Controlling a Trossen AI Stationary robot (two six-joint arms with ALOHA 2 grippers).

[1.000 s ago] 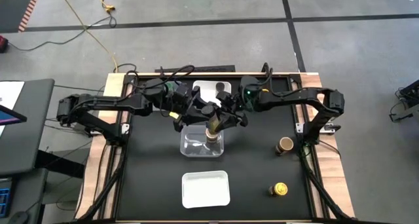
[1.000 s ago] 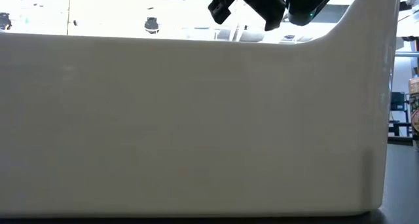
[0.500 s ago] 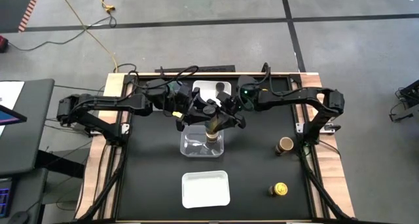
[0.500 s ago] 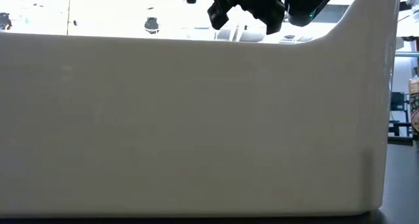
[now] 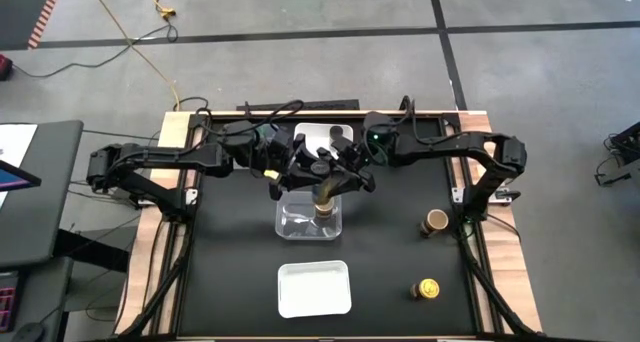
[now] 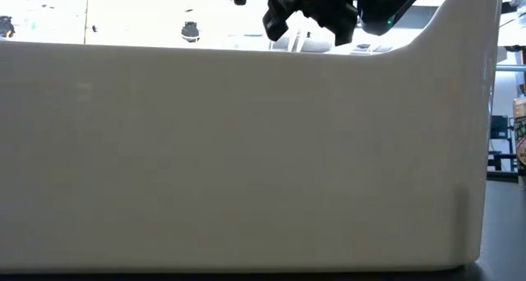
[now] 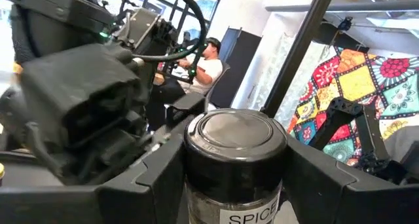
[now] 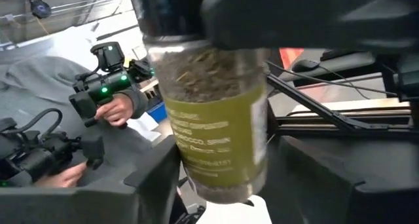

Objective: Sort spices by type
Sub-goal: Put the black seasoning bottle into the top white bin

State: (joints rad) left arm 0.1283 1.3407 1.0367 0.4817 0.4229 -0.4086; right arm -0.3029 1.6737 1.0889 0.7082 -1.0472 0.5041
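Observation:
A spice jar [image 5: 325,204] with a dark grey lid [image 7: 236,127] and a greenish label [image 8: 216,119] hangs tilted over the clear tray [image 5: 285,227] at mid-table. My left gripper [image 5: 318,172] is shut on the jar's top end. My right gripper [image 5: 337,180] is open; its fingers [image 8: 160,175] stand on either side of the jar's lower end [image 8: 226,188], and I cannot tell whether they touch it. A tan-lidded jar [image 5: 435,221] and a yellow-lidded jar [image 5: 427,289] stand on the mat to the right. My left gripper [image 7: 237,155] pinches the jar by its dark grey lid [image 7: 196,178], one finger on each side. In the right wrist view its fingers [image 8: 294,14] cover the lid end. The jar is lifted clear and hangs tilted, bottom end down over the clear tray.
A white tray [image 5: 285,282] lies near the front edge, and its wall [image 6: 246,149] blocks nearly all of the low view. Another white tray [image 5: 312,134] sits at the far edge behind the grippers. People sit beyond the table [image 7: 208,59]; hands there hold devices [image 8: 118,103].
My right gripper has edged a little toward the table's far edge and opened wider. The jar and my left gripper have stayed where they were.

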